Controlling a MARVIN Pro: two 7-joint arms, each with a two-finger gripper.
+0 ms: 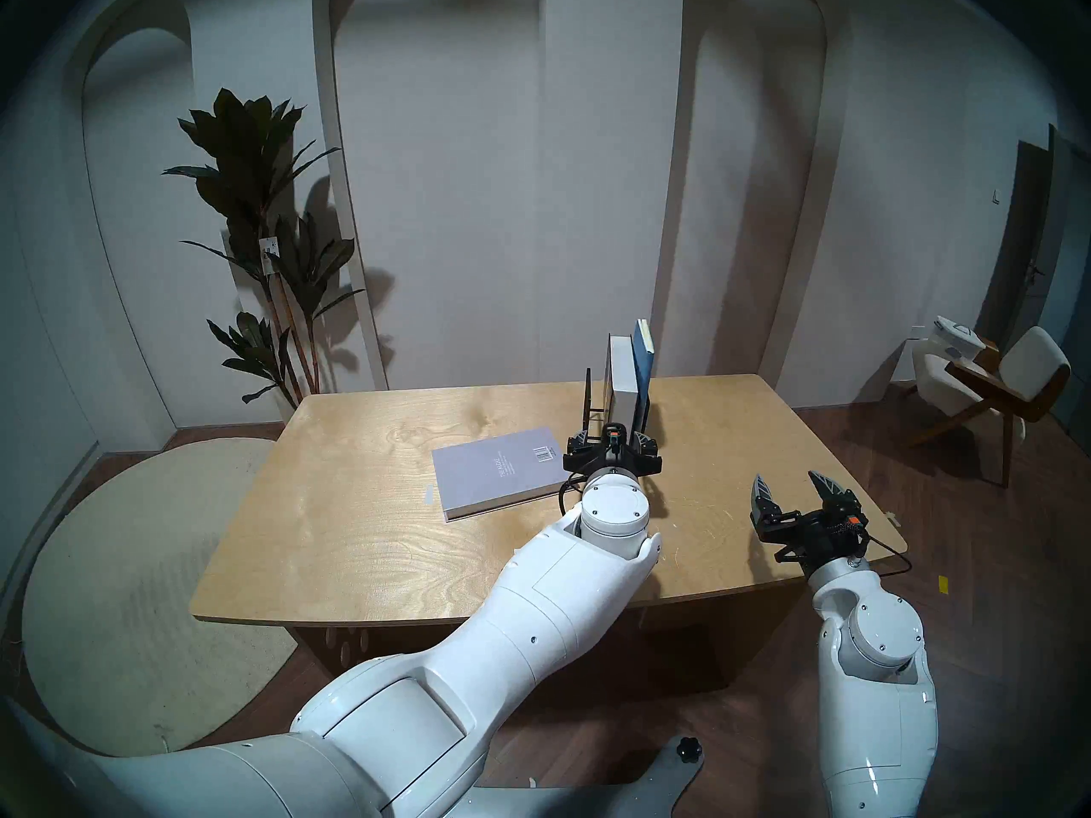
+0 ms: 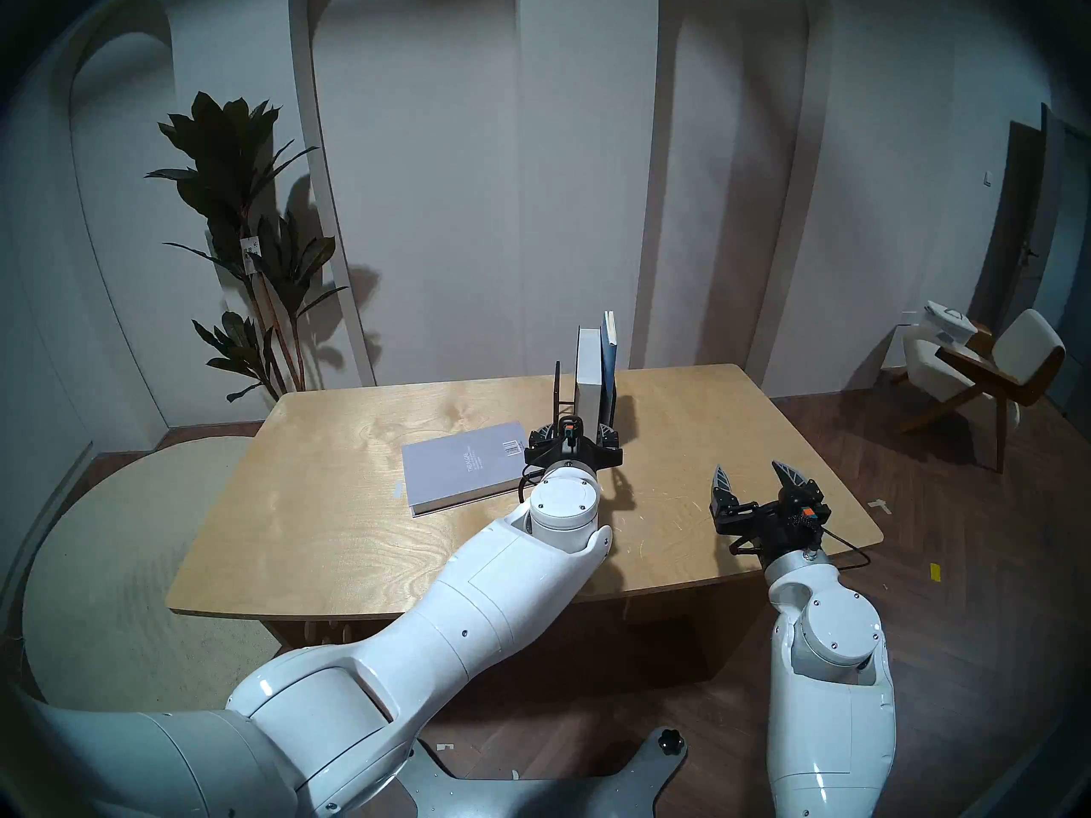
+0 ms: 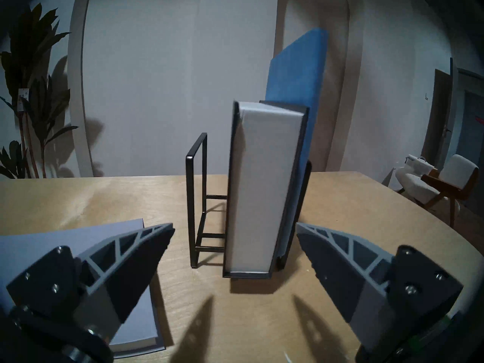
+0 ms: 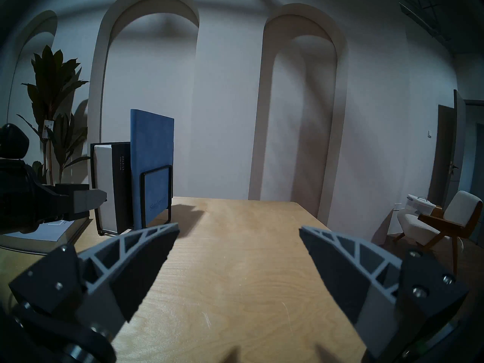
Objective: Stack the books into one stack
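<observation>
while my arms reach over the wooden table (image 1: 366, 539), the scene reads from left to right as follows. potted plant (image 1: 268, 232): standing on the floor by the wall, beyond the table's far left corner. grey-lavender book (image 1: 499, 471): lying flat on the table, cover up, a barcode near its far right corner. left gripper (image 1: 612, 439): my fingers are spread wide and hold nothing; they sit just short of the rack, level with the lower part of the thick book, one finger (image 3: 136, 252) over the flat book's corner, the other (image 3: 337, 255) to the right of the rack. black wire rack (image 3: 196, 197): upright on the table, its left slot empty. black book (image 3: 259, 187): standing upright in the rack, pale page edges toward me. blue notebook (image 3: 301, 74): standing behind it on the right, taller, leaning slightly. no stack has been formed yet. right gripper (image 1: 794, 492): my fingers are likewise spread apart and empty, above the table's near right edge, well apart from the books. chair (image 1: 998, 386): on the floor at far right.
</observation>
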